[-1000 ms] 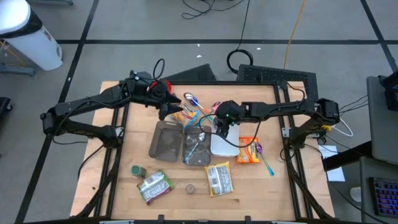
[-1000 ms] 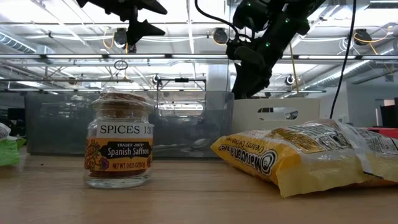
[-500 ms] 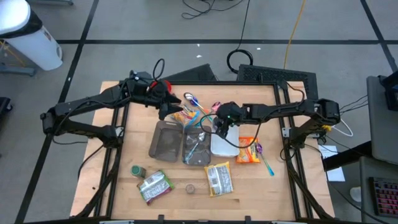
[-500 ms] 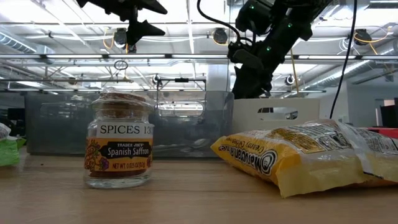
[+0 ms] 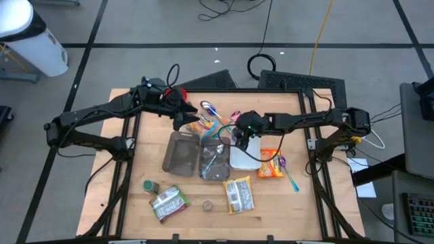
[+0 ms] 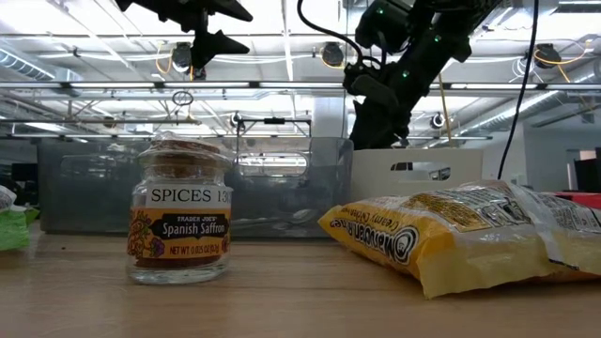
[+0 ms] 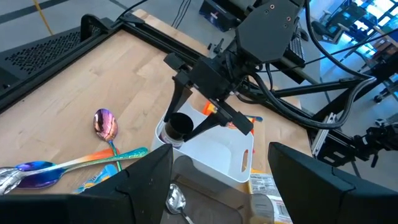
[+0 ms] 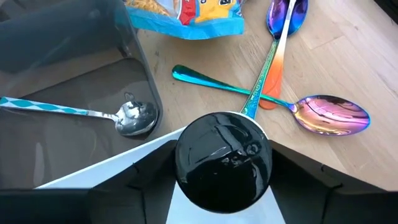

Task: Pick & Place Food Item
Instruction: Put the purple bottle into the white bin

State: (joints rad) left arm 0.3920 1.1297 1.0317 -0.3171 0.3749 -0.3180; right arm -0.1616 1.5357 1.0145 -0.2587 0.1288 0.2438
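Jar with black lid point(image 8: 222, 160): sitting at the corner of the white tray point(image 7: 217, 155), on the side nearest the spoons, between the two fingers of the right gripper point(image 5: 239, 139). The fingers are straddling the jar closely; whether the pads are pressing on it cannot be told.

Left gripper point(image 5: 182, 116): hovering above the table's rear left part, over the blue and orange snack packet point(image 8: 186, 15), with its claw standing wide and holding nothing.

Iridescent spoons point(image 8: 326, 115): lying crossed on the bare wood just beside the white tray's corner.

Grey clear bins, two: one point(image 5: 180, 152) lying left of the other point(image 5: 215, 161), the latter touching the white tray and holding a silver spoon point(image 8: 134, 117).

Orange packet point(image 5: 271, 165): lying right of the white tray.

Yellow packet point(image 6: 451, 235): lying near the table's front edge, in front of the bins.

Spice jar point(image 6: 178, 221): standing upright left of the yellow packet, label reading Spanish Saffron.

Green packet point(image 5: 168, 202) and green can point(image 5: 150, 186): resting at the front left.
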